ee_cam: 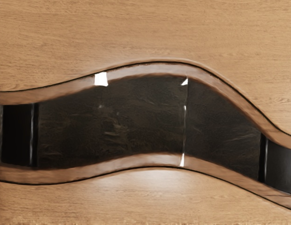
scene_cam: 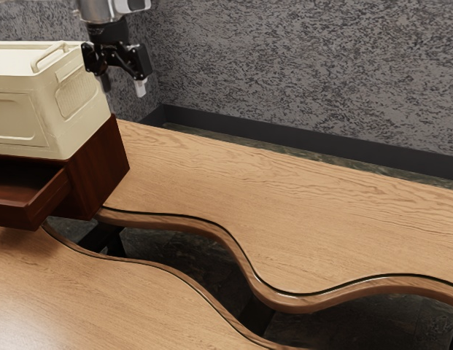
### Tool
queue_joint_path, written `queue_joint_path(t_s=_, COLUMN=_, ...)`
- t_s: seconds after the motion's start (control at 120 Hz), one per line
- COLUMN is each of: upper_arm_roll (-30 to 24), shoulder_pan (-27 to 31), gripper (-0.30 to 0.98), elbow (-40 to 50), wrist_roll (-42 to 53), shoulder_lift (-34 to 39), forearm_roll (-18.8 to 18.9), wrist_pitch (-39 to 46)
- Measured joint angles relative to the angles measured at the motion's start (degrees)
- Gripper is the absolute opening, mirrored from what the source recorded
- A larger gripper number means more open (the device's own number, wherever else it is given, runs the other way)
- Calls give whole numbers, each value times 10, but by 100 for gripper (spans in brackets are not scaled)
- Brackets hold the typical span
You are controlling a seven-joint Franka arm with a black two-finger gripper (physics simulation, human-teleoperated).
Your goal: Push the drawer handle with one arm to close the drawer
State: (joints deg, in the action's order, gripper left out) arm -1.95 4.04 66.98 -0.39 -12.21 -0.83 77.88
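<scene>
The gripper (scene_cam: 124,86) is open, its two fingers apart with nothing between them, and it hangs above the table (scene_cam: 299,211), beyond the crate (scene_cam: 22,113) as the exterior view sees it. The drawer (scene_cam: 46,203) is pulled out of the dark red cabinet (scene_cam: 102,169), low at the exterior view's left; exactly where its handle sits I cannot tell. The next move should be to come round to the drawer's front, low, then push it inward. The likeliest trouble is on that way round: too low a swing could catch the crate's corner or lid and knock it askew. A push that is off-centre or slanted might jam the drawer in its opening, and open fingers could slip past the handle. If the drawer binds, the force may slide the whole cabinet, crate and all, beside the wavy gap (scene_cam: 190,251) in the table. As for contents, the visible part of the drawer is dark red inner wood; the crate sits on the cabinet with its lid on, so what it holds I cannot tell.
</scene>
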Motion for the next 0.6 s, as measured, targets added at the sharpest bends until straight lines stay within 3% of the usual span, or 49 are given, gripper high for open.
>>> queue_joint_path(t_s=0.167, upper_arm_roll=35, shoulder_pan=-24, gripper=69, elbow=-2, wrist_roll=-1, shoulder_lift=5, forearm_roll=-8, wrist_pitch=-12)
queue_joint_path(t_s=0.233, upper_arm_roll=35, shoulder_pan=-20, gripper=69, elbow=11, wrist_roll=-7, shoulder_lift=102, forearm_roll=-6, wrist_pitch=-14)
queue_joint_path(t_s=0.292, upper_arm_roll=29, shoulder_pan=15, gripper=68, elbow=120, wrist_roll=-22, shoulder_lift=226, forearm_roll=2, wrist_pitch=-14)
queue_joint_path(t_s=0.425, upper_arm_roll=-13, shoulder_pan=256, gripper=68, elbow=476, wrist_roll=-65, shoulder_lift=444, forearm_roll=14, wrist_pitch=22)
queue_joint_path(t_s=0.508, upper_arm_roll=-33, shoulder_pan=326, gripper=67, elbow=643, wrist_roll=-94, shoulder_lift=485, forearm_roll=16, wrist_pitch=85)
queue_joint_path(t_s=0.6, upper_arm_roll=-37, shoulder_pan=362, gripper=52, elbow=731, wrist_roll=-107, shoulder_lift=474, forearm_roll=20, wrist_pitch=166)
